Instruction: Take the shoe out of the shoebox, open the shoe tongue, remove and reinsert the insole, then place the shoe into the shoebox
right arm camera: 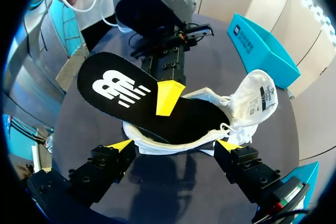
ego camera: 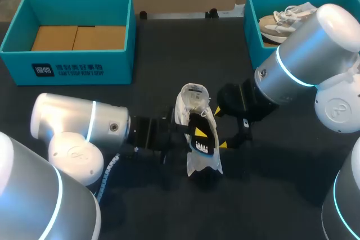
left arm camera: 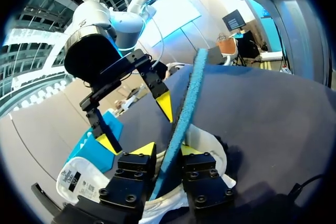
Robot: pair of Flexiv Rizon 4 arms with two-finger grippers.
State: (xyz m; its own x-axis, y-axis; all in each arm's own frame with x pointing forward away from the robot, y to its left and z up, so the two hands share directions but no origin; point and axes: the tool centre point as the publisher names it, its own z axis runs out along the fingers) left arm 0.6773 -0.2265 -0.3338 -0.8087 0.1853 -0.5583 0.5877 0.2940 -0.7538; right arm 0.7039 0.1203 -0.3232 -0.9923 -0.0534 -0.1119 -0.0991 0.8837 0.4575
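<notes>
Head view | white shoe (ego camera: 193, 100) stood at frame centre on the table (ego camera: 281, 195) | left end effector (left arm camera: 167, 150) was clamped on the black insole (ego camera: 202, 139), partly out of the shoe | right end effector (right arm camera: 175, 144) was spread wide, fingers flanking the shoe | shoebox (ego camera: 73, 68) sat upper left

There are two teal shoeboxes (ego camera: 22, 66) (ego camera: 254, 49), at ten and two o'clock. Two pale shoes (ego camera: 194, 99) (ego camera: 281, 21) and one black insole (right arm camera: 110, 87) show.

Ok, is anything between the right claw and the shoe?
Nothing visible: the right claw is open with the shoe just ahead. The insole, pinched by the left claw, sticks out of its mouth.
</notes>
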